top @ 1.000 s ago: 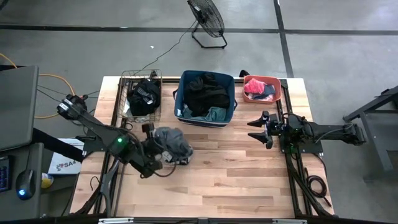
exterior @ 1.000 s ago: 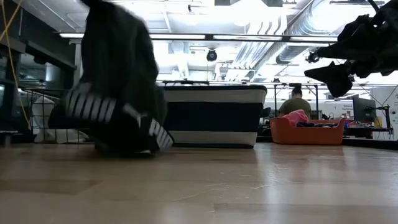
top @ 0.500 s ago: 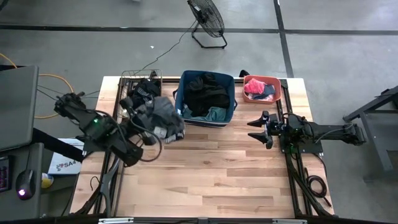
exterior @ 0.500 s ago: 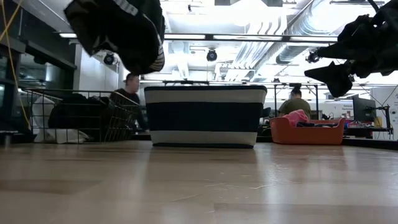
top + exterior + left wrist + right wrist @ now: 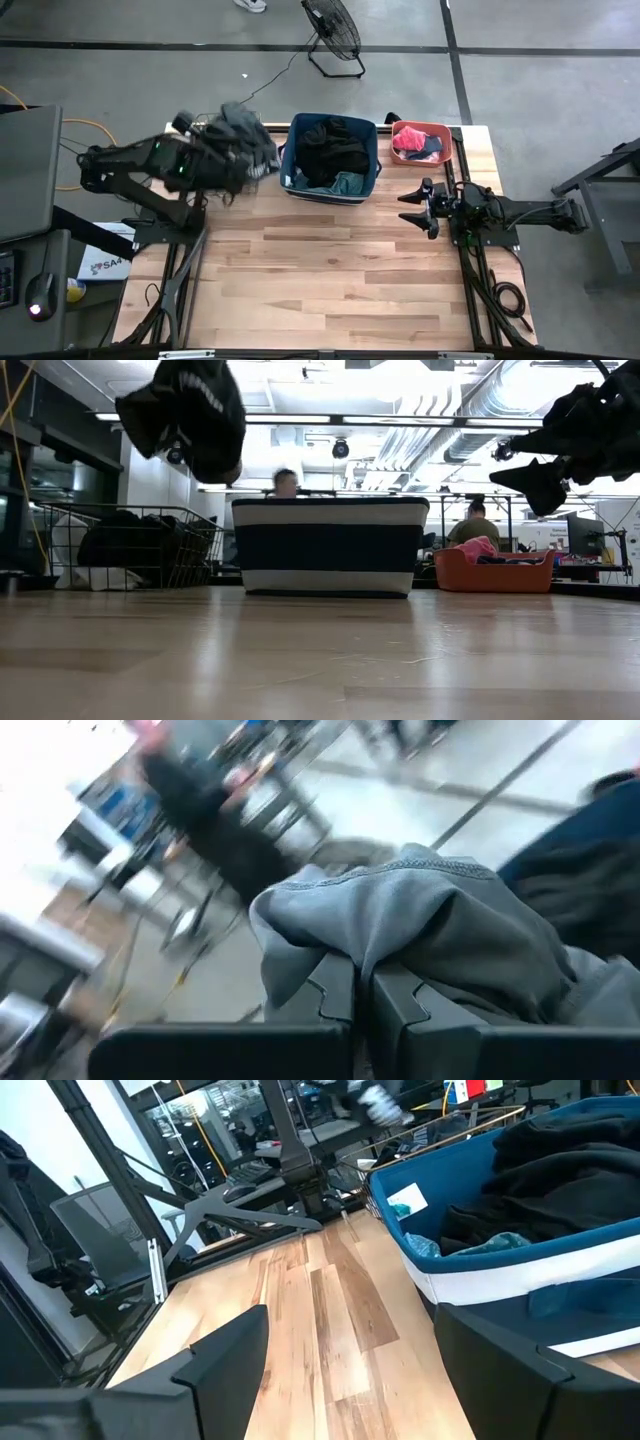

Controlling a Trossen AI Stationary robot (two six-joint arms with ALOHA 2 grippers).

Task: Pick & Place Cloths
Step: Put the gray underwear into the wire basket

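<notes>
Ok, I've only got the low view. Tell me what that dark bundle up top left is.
Observer: A grey cloth, pinched in the shut left tool.
Operator: Give me its place over the table.
Observer: From above, it hangs over the basket, left of the bin.
Operator: Now place the right tool.
Observer: The right tool is open with nothing in it, over the table's right side near the tub.
</notes>
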